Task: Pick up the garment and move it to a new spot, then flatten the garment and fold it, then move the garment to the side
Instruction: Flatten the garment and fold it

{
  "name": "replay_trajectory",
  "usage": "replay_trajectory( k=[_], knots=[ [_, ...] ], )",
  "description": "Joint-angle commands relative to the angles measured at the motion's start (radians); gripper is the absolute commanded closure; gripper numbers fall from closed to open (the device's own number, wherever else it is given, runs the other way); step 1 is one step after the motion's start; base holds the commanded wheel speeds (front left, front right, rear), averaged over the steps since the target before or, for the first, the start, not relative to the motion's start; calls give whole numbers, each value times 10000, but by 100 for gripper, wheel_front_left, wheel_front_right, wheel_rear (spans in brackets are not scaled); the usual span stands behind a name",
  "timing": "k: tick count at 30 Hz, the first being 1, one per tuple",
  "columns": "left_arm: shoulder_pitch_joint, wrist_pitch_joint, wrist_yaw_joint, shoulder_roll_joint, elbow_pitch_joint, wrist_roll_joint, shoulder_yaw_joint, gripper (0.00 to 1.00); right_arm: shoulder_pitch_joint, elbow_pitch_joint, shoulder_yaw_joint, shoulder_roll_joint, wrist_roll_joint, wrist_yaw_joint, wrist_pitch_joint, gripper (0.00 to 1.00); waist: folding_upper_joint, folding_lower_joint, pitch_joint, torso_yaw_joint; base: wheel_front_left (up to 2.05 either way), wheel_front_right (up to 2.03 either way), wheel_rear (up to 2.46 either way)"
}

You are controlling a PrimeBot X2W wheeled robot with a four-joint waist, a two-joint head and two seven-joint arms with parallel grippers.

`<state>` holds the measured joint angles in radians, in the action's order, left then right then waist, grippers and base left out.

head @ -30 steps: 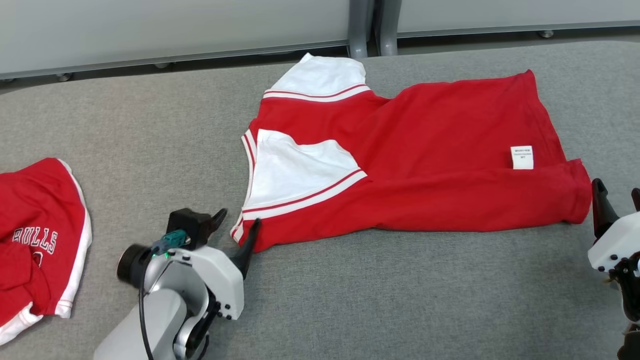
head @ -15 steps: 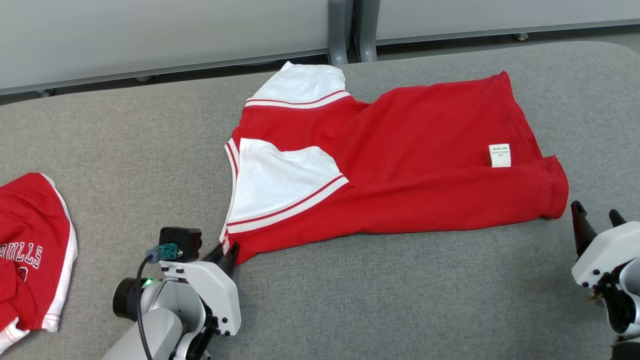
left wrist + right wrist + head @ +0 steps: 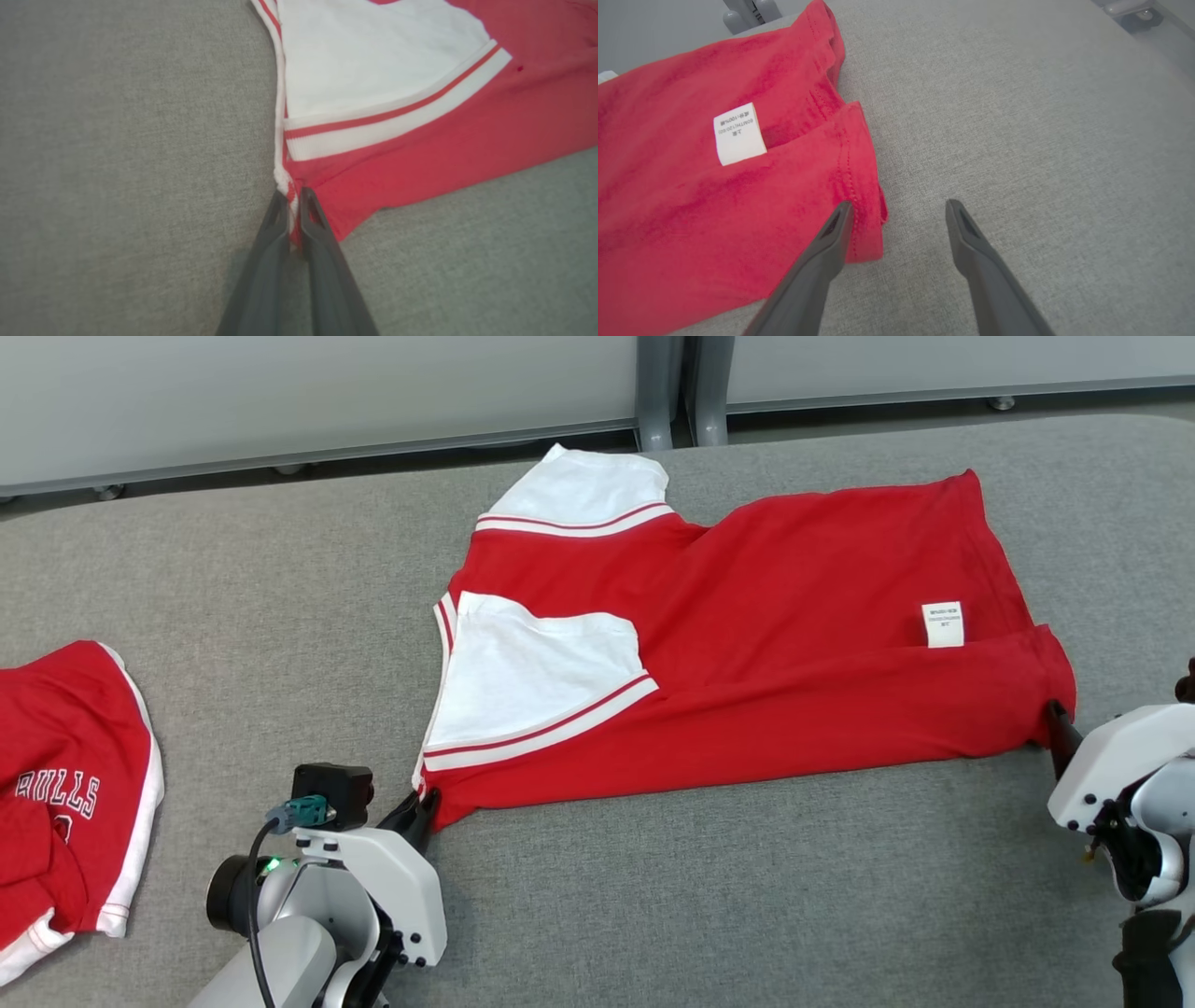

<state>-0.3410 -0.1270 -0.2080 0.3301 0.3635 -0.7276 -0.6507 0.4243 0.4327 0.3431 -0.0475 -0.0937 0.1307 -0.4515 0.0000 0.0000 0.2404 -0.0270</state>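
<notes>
Left wrist view: my left end effector [image 3: 293,193] pinches the garment [image 3: 420,149] corner; right wrist view: right end effector [image 3: 899,204] open at its hem.

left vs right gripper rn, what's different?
The left gripper is shut, pinching the neck-end corner of the red shirt; the right gripper is open, holding nothing. The left gripper's fingers meet on fabric; the right gripper has one finger at the hem corner, the other over bare table. Both sit at the shirt's near edge.

"BULLS" on red fabric [image 3: 56,791], label [image 3: 739,134] on garment [image 3: 668,196] mostly illegible
</notes>
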Motion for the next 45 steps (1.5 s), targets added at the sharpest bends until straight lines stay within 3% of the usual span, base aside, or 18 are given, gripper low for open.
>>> replay_trajectory(
  k=[1,7,8,10,12,14,21,28,32,37,45],
  knots=[
    [17,-33,-4,118,139,58,-5,100,163,207,13,-57,52,2,-37,0,0,0,47,53,0,0,0],
    [-53,17,40,112,220,-17,7,100,705,981,-158,-62,220,2,-290,0,0,0,248,147,0,0,0],
    [-65,29,40,108,228,-17,5,100,786,1106,-156,-66,260,2,-348,10,0,0,278,159,0,0,0],
    [-111,36,53,91,247,-24,-2,100,925,1282,-178,-66,276,2,-372,47,0,0,336,187,0,0,0],
    [-151,71,85,62,268,-19,-30,100,1014,1455,-181,-60,317,2,-349,68,0,0,364,221,0,0,0],
    [-184,137,156,42,294,-16,-57,100,1073,1587,-273,-57,183,2,-304,100,0,0,361,247,0,0,0],
    [143,145,329,144,-99,-267,-6,100,657,1157,-306,-68,-433,2,-87,100,0,0,-88,296,0,0,0],
    [911,-172,102,572,-1146,-587,118,100,-641,-578,-563,-75,-794,2,-762,100,0,0,-633,359,0,0,0],
    [1843,-495,-338,1079,-2273,-761,144,100,-2168,-2603,-516,-74,-838,0,-1867,100,0,0,-925,371,0,0,0],
    [2686,-835,-713,1386,-3249,-929,56,100,-3773,-4192,-493,-79,-1432,0,-3102,100,0,0,-1026,403,0,0,0],
    [3823,-1546,-1155,1699,-4082,-1337,-206,100,-4972,-4956,-274,-74,-1307,0,-3563,100,0,0,-1121,362,0,0,0]
  ],
)
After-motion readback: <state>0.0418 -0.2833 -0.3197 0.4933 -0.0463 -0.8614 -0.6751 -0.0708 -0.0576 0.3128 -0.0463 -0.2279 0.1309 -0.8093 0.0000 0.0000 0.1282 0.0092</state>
